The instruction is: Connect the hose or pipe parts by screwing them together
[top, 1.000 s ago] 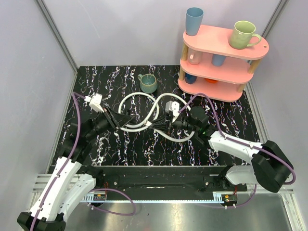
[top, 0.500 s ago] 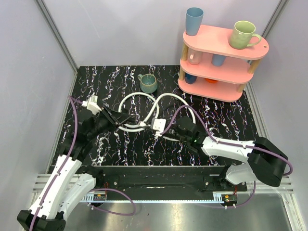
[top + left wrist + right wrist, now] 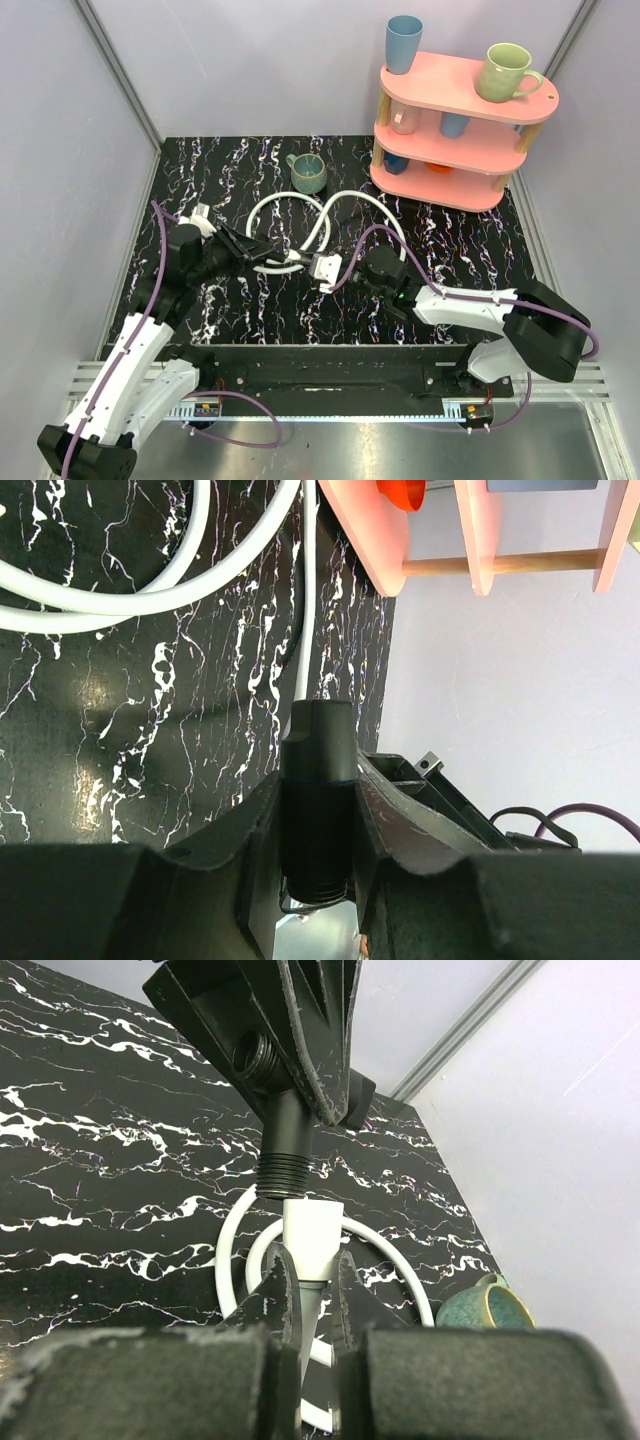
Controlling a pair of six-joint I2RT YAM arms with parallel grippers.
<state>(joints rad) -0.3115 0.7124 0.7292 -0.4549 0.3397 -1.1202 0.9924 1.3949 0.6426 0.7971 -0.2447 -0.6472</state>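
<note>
The black marbled table carries a three-tier pink shelf standing to the right of the teal mug. The shelf holds six cups, two on each tier. On top are a blue cup and a green mug. The middle tier has a pale pink mug and a blue cup. The bottom tier has a blue one and an orange one, both half hidden. With the teal mug that makes seven cups. Two arms reach in from the near edge. One white hose curls in overlapping loops on the table just in front of the teal mug, on the arms' side of it. In front of those loops the two claws face each other. The left claw is clenched around a black threaded fitting, which sticks out past its fingertips. The right claw is clamped on a white fitting. The white fitting's end touches the black fitting's threaded end, and the two are roughly in line, lifted above the table.
</note>
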